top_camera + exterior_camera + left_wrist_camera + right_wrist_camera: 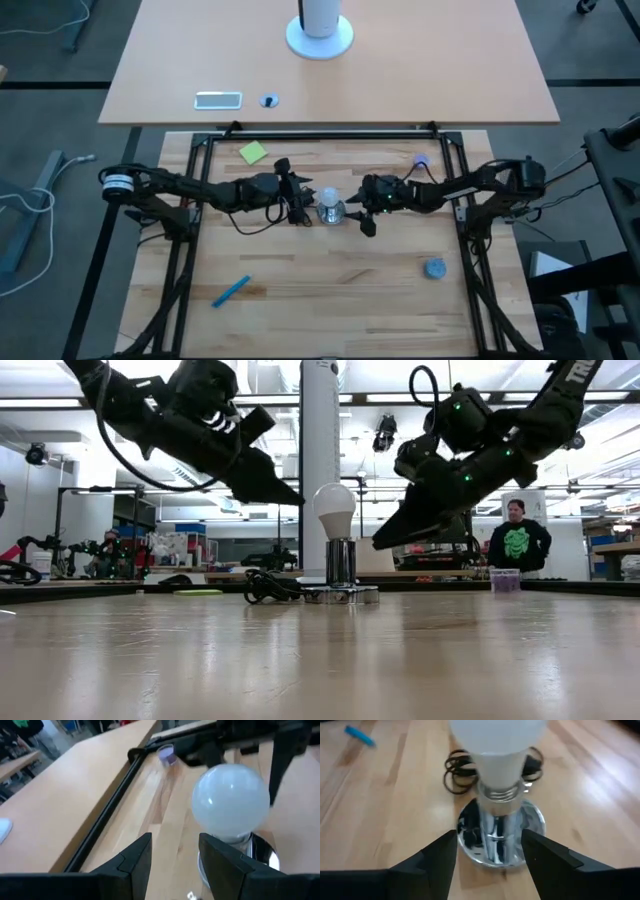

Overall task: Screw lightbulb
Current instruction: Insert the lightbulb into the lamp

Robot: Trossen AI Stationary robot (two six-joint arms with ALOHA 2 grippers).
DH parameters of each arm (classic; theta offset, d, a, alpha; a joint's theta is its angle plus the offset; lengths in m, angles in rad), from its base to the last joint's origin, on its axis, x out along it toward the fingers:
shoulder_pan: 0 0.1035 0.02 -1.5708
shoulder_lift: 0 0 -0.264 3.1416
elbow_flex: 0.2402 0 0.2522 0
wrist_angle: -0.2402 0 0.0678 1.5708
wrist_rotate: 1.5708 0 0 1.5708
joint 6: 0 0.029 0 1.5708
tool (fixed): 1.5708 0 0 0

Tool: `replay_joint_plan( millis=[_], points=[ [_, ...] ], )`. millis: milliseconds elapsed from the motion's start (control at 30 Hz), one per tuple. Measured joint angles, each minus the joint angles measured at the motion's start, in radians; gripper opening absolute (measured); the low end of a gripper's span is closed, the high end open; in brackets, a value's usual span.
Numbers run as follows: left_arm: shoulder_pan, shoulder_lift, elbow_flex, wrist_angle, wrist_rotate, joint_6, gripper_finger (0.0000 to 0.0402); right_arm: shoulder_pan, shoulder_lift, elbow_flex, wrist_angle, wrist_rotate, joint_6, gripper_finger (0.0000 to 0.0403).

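The white pear-shaped lightbulb [335, 510] stands upright, its screw base [497, 795] in the shiny round metal socket [495, 835] at the table's middle [330, 205]. My left gripper [298, 200] hovers open just left of the bulb, above the table; in the left wrist view [175, 855] the bulb [231, 802] sits ahead and to one side of the fingers. My right gripper [362, 212] hovers open just right of it, and its wrist view [490, 852] looks at the socket between the fingers. Neither touches the bulb.
The socket's black cord [283, 215] is coiled beside it. A green note [253, 152], a blue pen [230, 291], a blue-grey cap [434, 268] and a small purple cup [421, 159] lie around. A black frame [320, 132] borders the table. A person [515, 542] sits far behind.
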Motion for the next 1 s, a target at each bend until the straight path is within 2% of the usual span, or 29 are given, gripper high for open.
replay_joint_plan(
  millis=[133,233,300,367,467,533,733,1000],
  points=[
    [0.000,-0.048,0.000,-0.066,0.004,-0.011,0.0155,-0.001,-0.075,0.000,-0.065,0.103,0.008,0.0195],
    [0.000,-0.081,0.000,-0.090,0.118,-0.026,0.0155,-0.001,-0.129,0.000,-0.054,0.140,0.000,0.0162],
    [0.000,-0.089,0.000,-0.101,0.203,-0.032,0.0155,-0.001,-0.150,0.003,-0.052,0.170,-0.017,0.0130],
    [-0.001,-0.086,-0.002,-0.107,0.245,-0.034,0.0155,-0.001,-0.165,0.007,-0.052,0.179,-0.039,0.0092],
    [0.001,-0.065,-0.001,-0.110,0.263,-0.027,0.0147,-0.001,-0.166,0.024,-0.053,0.183,-0.073,0.0031],
    [0.000,-0.048,0.007,-0.112,0.265,-0.010,0.0128,-0.001,-0.158,0.037,-0.052,0.177,-0.088,0.0008],
    [0.004,-0.044,0.019,-0.132,0.256,0.019,0.0017,-0.001,-0.103,0.077,-0.057,0.176,-0.090,0.0005],
    [0.005,-0.026,0.043,-0.125,0.254,0.019,0.0002,0.000,-0.071,0.087,-0.058,0.174,-0.090,0.0001]
  ],
)
